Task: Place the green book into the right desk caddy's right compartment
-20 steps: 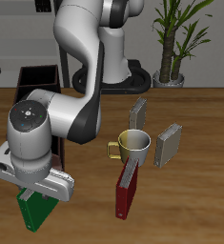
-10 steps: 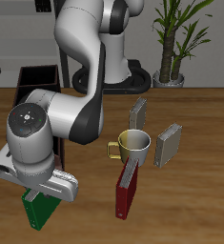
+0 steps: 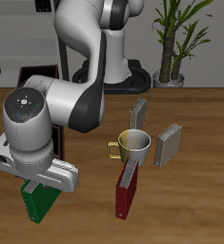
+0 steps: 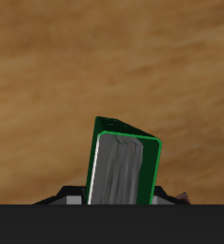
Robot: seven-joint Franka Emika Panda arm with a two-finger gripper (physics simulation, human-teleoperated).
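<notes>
One green book [image 3: 32, 202], one dark red book [image 3: 126, 193], two grey books [image 3: 168, 145], one mug [image 3: 133, 145].

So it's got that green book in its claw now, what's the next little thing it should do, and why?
Probably carry it up and back toward the right desk caddy. The gripper appears shut on the green book, near the table's front edge, while the caddy stands farther back, mostly hidden behind the arm, and its tall walls need clearing.

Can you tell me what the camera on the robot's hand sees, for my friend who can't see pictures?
A green book fills the middle of the wrist view, seen end-on with its pale page edges showing, held in the gripper with the brown wooden table beyond it. Only a small brownish bit of something else shows at the lower right, beside the gripper.
</notes>
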